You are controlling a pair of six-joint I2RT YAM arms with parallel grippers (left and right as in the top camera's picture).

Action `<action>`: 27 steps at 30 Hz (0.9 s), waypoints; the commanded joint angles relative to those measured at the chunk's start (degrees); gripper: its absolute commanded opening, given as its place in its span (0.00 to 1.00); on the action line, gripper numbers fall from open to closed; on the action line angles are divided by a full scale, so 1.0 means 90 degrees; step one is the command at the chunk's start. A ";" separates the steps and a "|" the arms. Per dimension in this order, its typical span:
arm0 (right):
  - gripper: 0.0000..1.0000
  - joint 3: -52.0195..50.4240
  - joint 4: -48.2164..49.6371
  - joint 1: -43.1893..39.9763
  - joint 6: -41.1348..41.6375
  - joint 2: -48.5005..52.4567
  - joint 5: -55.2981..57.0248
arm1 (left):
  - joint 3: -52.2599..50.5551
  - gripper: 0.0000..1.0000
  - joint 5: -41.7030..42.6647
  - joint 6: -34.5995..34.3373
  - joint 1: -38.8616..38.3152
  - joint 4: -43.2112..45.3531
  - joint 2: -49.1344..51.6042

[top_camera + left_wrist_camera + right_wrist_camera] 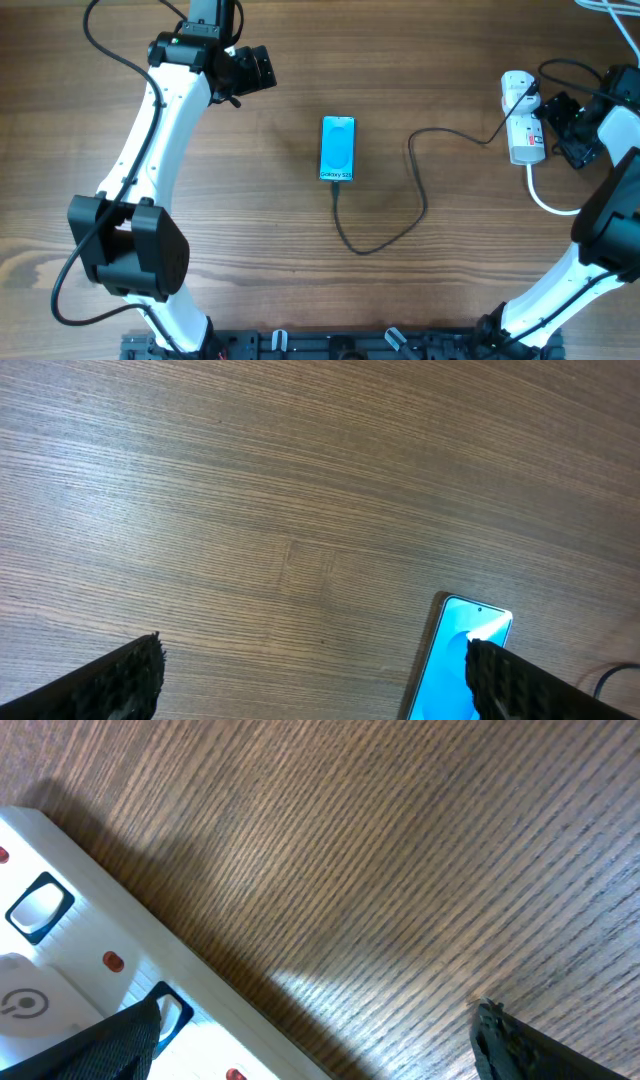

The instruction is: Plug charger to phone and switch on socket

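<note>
Both released: left pincer (pixel 320 680) over bare counter (pixel 250 480) near phone (pixel 338 149), right pincer (pixel 315 1035) at socket (pixel 522 118). Charger (pixel 424 200) looks plugged in. Risk: u miss switch, shove socket, tug cable loose.

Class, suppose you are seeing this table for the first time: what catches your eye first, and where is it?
The bright teal phone glows at the centre of the overhead view. A thin black charger loops from its bottom edge rightward to the white socket, with the right claw open beside it.

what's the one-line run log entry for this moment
left pincer open, apart from phone | right pincer open at socket | charger runs phone to socket
</note>
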 commanded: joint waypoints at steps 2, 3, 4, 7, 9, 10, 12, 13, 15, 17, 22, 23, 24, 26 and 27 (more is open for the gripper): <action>1.00 -0.0068 -0.0153 0.0270 -0.0204 0.0107 -0.0296 | -0.0029 1.00 -0.0104 -0.0083 -0.0022 -0.0002 0.0061; 1.00 -0.0068 -0.0155 0.0272 -0.0214 0.0107 -0.0296 | -0.0029 1.00 -0.0104 -0.0085 -0.0022 -0.0002 0.0061; 1.00 -0.0068 -0.0160 0.0274 -0.0216 0.0107 -0.0296 | -0.0029 1.00 -0.0104 -0.0085 -0.0022 -0.0002 0.0058; 1.00 -0.0068 -0.0177 0.0274 -0.0233 0.0107 -0.0296 | -0.0029 1.00 -0.0104 -0.0085 -0.0022 -0.0002 0.0061; 1.00 -0.0058 -0.0299 0.0257 -0.0245 0.0085 -0.0294 | -0.0029 1.00 -0.0104 -0.0085 -0.0022 -0.0002 0.0061; 1.00 -0.0053 -0.0376 0.0238 -0.0177 0.0066 -0.0289 | -0.0029 1.00 -0.0104 -0.0083 -0.0022 -0.0002 0.0061; 1.00 -0.0046 -0.0556 0.0170 -0.0100 -0.0049 -0.0219 | -0.0029 1.00 -0.0104 -0.0085 -0.0022 -0.0002 0.0061; 1.00 -0.0046 -0.0760 0.0112 0.0102 -0.0185 -0.0019 | -0.0029 1.00 -0.0104 -0.0083 -0.0022 -0.0002 0.0061; 1.00 -0.0046 -0.1183 -0.0002 0.0342 -0.0508 0.0289 | -0.0029 1.00 -0.0104 -0.0083 -0.0022 -0.0002 0.0058; 1.00 -0.0046 -0.1569 -0.0095 0.0340 -0.0850 0.0408 | -0.0029 1.00 -0.0104 -0.0083 -0.0022 -0.0002 0.0061; 1.00 -0.0049 -0.2562 -0.0155 0.0323 -0.1892 0.0427 | -0.0029 1.00 -0.0104 -0.0083 -0.0022 -0.0002 0.0061; 1.00 -0.0049 -0.2730 -0.0155 0.0323 -0.2035 0.0425 | -0.0029 1.00 -0.0104 -0.0083 -0.0022 -0.0002 0.0061; 1.00 -0.0051 -0.2951 -0.0146 0.0323 -0.2222 0.0423 | -0.0029 1.00 -0.0104 -0.0083 -0.0022 -0.0002 0.0058; 1.00 -0.0068 -0.3242 -0.0080 0.0333 -0.2562 0.0374 | -0.0029 1.00 -0.0104 -0.0083 -0.0022 -0.0002 0.0058; 1.00 -0.0070 -0.3359 -0.0005 0.0316 -0.2744 0.0420 | -0.0029 1.00 -0.0104 -0.0083 -0.0022 -0.0002 0.0061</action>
